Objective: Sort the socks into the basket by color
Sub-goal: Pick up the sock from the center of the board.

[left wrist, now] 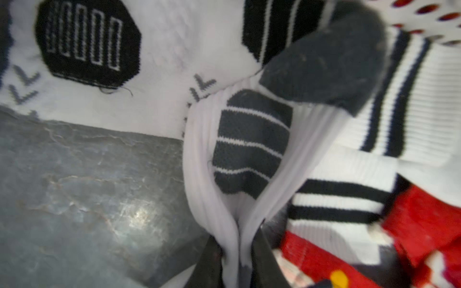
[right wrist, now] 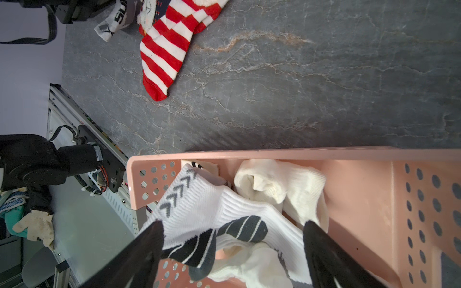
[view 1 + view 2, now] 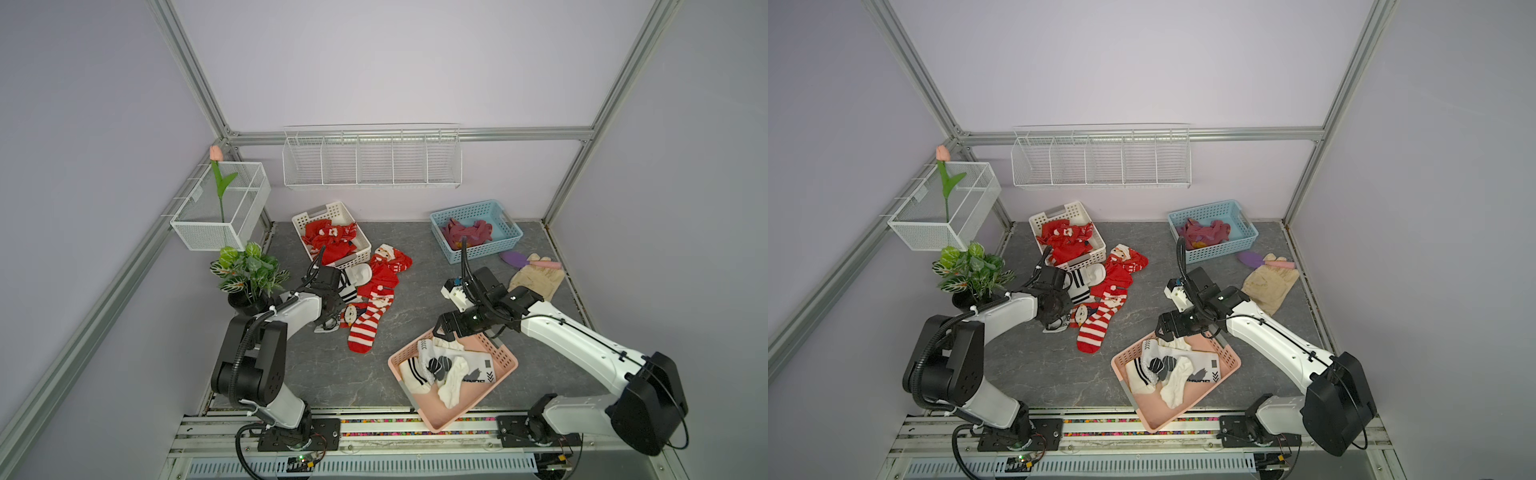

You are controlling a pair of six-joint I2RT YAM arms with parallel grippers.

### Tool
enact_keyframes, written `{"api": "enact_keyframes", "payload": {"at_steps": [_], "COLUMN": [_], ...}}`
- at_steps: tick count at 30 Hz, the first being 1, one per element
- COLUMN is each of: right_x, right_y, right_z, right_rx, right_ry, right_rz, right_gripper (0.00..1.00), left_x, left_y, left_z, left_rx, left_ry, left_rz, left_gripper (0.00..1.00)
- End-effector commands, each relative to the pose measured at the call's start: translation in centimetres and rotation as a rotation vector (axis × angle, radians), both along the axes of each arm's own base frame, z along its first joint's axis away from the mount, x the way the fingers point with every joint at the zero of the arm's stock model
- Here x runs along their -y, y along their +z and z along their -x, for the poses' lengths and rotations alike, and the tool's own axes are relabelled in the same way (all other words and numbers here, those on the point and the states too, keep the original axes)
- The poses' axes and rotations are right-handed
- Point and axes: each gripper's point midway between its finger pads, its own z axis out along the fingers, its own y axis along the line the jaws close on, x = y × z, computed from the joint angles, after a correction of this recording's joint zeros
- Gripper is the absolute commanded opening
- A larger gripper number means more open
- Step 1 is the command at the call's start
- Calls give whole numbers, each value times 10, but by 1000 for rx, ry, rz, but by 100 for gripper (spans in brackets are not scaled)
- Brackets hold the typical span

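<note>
My left gripper (image 1: 237,251) is shut on a fold of a white sock with black stripes (image 1: 202,154), low over the table beside the loose pile. That pile holds white striped socks (image 3: 353,284) and red Santa socks (image 3: 384,278), with a red-and-white striped sock (image 3: 365,328) at its near end. My right gripper (image 2: 233,232) hangs open just above the white socks (image 3: 449,368) in the pink basket (image 3: 509,361), holding nothing. Red socks (image 3: 330,241) fill the white basket (image 3: 322,210). Purple socks (image 3: 467,232) lie in the blue basket (image 3: 473,208).
Beige gloves (image 3: 536,278) and a purple brush (image 3: 521,259) lie at the right, near the blue basket. A potted plant (image 3: 249,272) stands close behind my left arm. A mesh box (image 3: 224,208) and a wire rack (image 3: 372,160) hang on the walls.
</note>
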Motion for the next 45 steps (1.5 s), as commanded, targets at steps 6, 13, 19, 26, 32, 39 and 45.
{"api": "enact_keyframes", "payload": {"at_steps": [6, 13, 19, 26, 32, 39, 45], "right_x": [-5, 0, 3, 2, 3, 12, 28], "right_y": [7, 17, 25, 28, 31, 31, 31], "right_z": [-3, -10, -17, -20, -25, -35, -52], "right_rx": [10, 47, 67, 78, 99, 128, 144], "right_ry": [7, -22, -45, -44, -50, -79, -159], "right_rz": [-45, -49, -80, -99, -101, -83, -60], "right_gripper": [90, 90, 90, 90, 91, 91, 89], "left_x": [31, 59, 82, 104, 117, 153, 190], "left_y": [59, 111, 150, 202, 251, 303, 332], "left_z": [-6, -5, 9, 31, 51, 83, 117], "left_rx": [118, 223, 294, 396, 495, 593, 634], "left_ry": [-115, -236, -339, -451, -555, -792, -1010], "left_rz": [13, 52, 55, 57, 78, 94, 146], "left_gripper": [0, 0, 0, 0, 0, 0, 0]}}
